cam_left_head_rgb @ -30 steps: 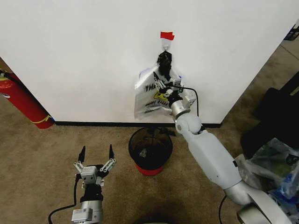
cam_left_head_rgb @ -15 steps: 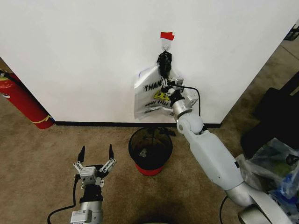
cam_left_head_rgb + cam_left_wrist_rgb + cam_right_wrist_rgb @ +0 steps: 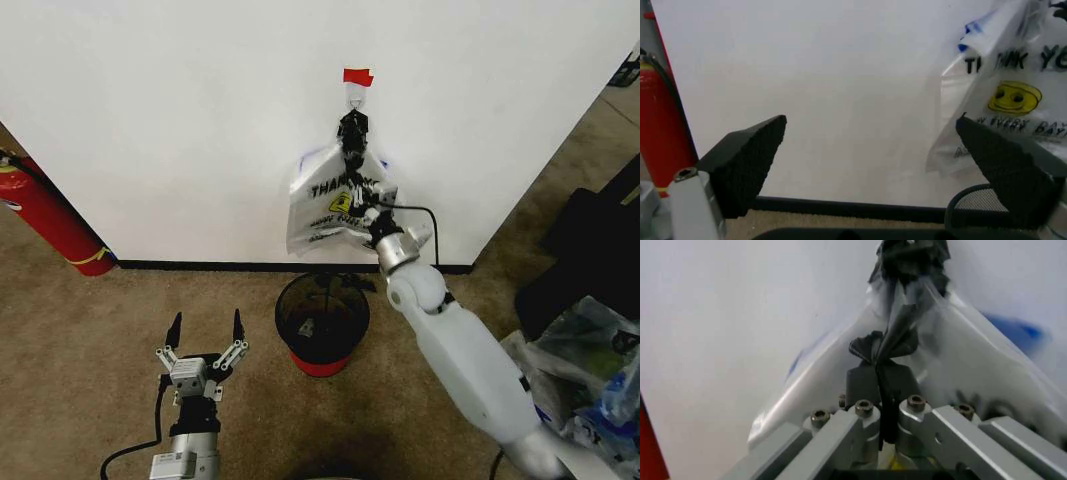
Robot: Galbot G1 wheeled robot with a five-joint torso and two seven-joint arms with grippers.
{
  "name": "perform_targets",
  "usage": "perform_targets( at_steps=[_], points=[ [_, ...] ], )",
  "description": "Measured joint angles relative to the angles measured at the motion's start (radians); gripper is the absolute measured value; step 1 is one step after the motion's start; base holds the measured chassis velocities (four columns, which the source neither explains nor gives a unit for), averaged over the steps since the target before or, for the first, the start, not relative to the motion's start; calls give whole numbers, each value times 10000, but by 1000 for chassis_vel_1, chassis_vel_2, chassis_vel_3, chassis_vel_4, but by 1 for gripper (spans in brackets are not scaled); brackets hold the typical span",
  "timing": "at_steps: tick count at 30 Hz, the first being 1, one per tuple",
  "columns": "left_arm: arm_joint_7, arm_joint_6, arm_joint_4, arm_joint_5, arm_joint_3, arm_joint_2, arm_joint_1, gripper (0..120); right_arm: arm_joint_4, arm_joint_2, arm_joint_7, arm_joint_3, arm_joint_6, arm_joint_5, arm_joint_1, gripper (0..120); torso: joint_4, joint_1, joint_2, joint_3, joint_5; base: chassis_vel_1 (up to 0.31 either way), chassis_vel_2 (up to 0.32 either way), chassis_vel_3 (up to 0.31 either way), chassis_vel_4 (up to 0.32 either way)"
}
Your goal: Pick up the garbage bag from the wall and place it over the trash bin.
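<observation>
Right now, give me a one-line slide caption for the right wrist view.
Right claw shut on the gathered neck of the garbage bag hanging against the white wall.

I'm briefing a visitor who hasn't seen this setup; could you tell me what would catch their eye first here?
Likely the garbage bag hanging on the white wall under a red tape piece, with the right gripper shut on its dark bunched neck. Directly below stands the trash bin; the left gripper waits open, low beside it.

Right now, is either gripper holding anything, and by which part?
The right gripper is shut on the garbage bag, its fingers pinching the gathered black neck just below the wall hook. The left gripper is open and holds nothing.
</observation>
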Motion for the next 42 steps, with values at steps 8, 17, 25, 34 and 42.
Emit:
perform_targets(
  at_steps=[8,17,25,34,42],
  points=[
    [0,7,-28,-28,55,80,-14,100,1146,-301,-296,650,273,-819,-2038,0,-2,0,0,0,-1,0,0,0,0],
    [-17,0,58,-123,147,157,-85,100,2036,-258,-485,1313,651,-1719,-3737,0,0,0,1,-1,-1,0,0,0,0],
    [-25,-11,110,-280,151,259,-128,100,2589,-128,-629,1930,1005,-2145,-5073,0,-1,0,0,0,0,0,0,0,0],
    [-29,-14,173,-431,169,341,-214,100,3075,103,-812,2606,1918,-3015,-6813,0,-1,0,0,0,-2,0,0,0,0],
    [-29,-30,207,-549,182,386,-232,100,3222,464,-816,2835,2769,-3630,-7640,0,1,0,0,0,-1,0,0,0,0]
  ],
)
